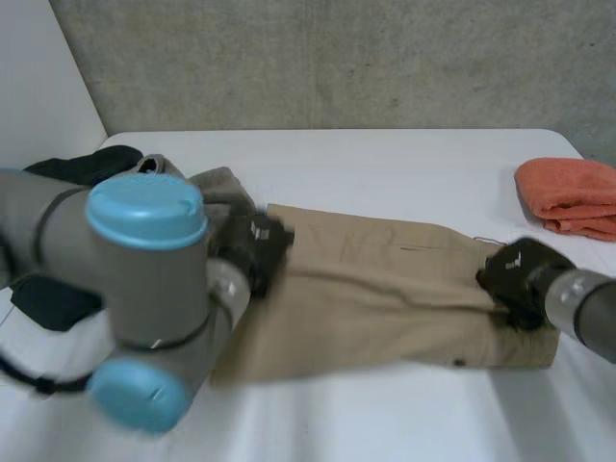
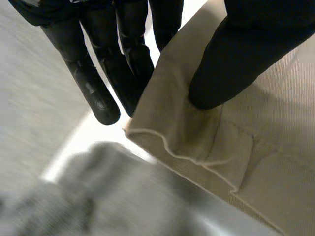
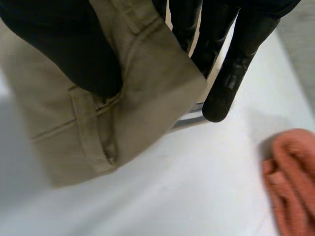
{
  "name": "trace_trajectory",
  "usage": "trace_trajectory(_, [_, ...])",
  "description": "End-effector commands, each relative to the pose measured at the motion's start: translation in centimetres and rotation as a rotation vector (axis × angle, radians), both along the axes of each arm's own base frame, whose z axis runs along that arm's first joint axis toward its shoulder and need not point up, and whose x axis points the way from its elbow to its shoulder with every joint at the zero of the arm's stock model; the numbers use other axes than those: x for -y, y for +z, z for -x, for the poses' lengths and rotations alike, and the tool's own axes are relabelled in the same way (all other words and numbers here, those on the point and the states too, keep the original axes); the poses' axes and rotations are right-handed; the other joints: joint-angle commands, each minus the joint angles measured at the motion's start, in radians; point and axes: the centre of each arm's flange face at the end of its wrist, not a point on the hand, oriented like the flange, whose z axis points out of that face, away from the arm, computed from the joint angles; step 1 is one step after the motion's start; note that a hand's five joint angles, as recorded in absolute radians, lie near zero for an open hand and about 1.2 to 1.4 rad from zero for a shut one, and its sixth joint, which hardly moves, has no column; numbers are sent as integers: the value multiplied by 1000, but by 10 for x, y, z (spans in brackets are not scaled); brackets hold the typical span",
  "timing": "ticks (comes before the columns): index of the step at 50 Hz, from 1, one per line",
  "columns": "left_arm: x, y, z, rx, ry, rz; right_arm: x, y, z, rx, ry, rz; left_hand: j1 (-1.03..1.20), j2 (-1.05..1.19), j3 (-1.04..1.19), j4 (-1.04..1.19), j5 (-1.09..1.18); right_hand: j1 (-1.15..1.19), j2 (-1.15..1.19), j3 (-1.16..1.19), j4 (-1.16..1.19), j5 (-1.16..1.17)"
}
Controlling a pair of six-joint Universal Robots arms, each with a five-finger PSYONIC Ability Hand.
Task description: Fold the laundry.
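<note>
**Khaki trousers pinched at both ends**

The khaki trousers [image 1: 385, 289] are held up over the middle of the white table [image 1: 385, 164]. The left hand [image 1: 252, 248] pinches a corner, apparently at the hem end, between thumb and fingers. The right hand [image 1: 515, 274] pinches the waistband corner likewise. Recommendation: hold both corners level, keep the cloth taut, and bring the edges together squarely.

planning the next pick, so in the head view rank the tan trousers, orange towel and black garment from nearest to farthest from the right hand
1. tan trousers: their right end is pinched in the right hand.
2. orange towel: just beyond that hand, at the right edge of the table.
3. black garment: at the far-left corner, across the table.
</note>
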Motion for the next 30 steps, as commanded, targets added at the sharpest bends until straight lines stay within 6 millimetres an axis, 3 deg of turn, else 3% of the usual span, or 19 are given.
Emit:
trace_trajectory(1, [83, -20, 32, -61, 36, 299, 62, -10, -9, 20, -72, 224, 244, 196, 199, 193, 214, 402, 218, 210, 202, 209])
trace_trajectory(7, [114, -44, 54, -79, 15, 376, 103, -27, -17, 39, -83, 339, 244, 196, 199, 193, 214, 402, 218, 210, 202, 209])
trace_trajectory(9, [121, -52, 60, -91, 1, 388, 117, -34, -20, 47, -80, 374, 244, 196, 199, 193, 214, 216, 33, 25, 17, 23])
trace_trajectory(10, [121, -55, 61, -92, -9, 386, 121, -35, -21, 50, -84, 384, 244, 196, 199, 193, 214, -44, -227, -235, -243, -237])
trace_trajectory(11, [121, -56, 63, -98, -17, 385, 124, -37, -21, 53, -88, 392, -166, -214, -210, -217, -195, -369, -552, -560, -568, -562])
trace_trajectory(12, [121, -55, 66, -114, -45, 401, 130, -37, -23, 61, -91, 411, -978, -1026, -1022, -1029, -1007, -820, -1003, -1011, -1019, -1013])
trace_trajectory(14, [122, -50, 70, -141, -71, 438, 135, -34, -23, 73, -98, 429, -849, -897, -894, -901, -879, -820, -1003, -1011, -1019, -1013])
trace_trajectory(15, [123, -42, 73, -173, -84, 488, 138, -28, -23, 87, -109, 457, -978, -1026, -1022, -1029, -1008, -820, -1003, -1011, -1019, -1013])
trace_trajectory(18, [122, -22, 76, -220, -81, 556, 141, -13, -23, 135, -128, 508, -978, -1026, -1022, -1029, -1008, -820, -1003, -1011, -1019, -1013])
trace_trajectory(19, [122, -5, 73, -246, -72, 595, 141, 1, -22, 182, -143, 536, -978, -1026, -1022, -1029, -1008, -820, -1003, -1011, -1019, -1013])
trace_trajectory(22, [116, 20, 67, -277, -60, 643, 137, 29, -18, 284, -169, 568, -978, -1026, -1022, -1029, -1008, -820, -1003, -1011, -1019, -1013])
trace_trajectory(25, [106, 32, 60, -279, -60, 645, 128, 53, -15, 393, -187, 570, -978, -1026, -1022, -1029, -1008, -820, -1003, -1011, -1019, -1013])
trace_trajectory(30, [87, 34, 46, -272, -50, 589, 109, 70, 2, 464, -195, 470, -978, -1026, -1022, -1029, -1008, -820, -1003, -1011, -1019, -1013])
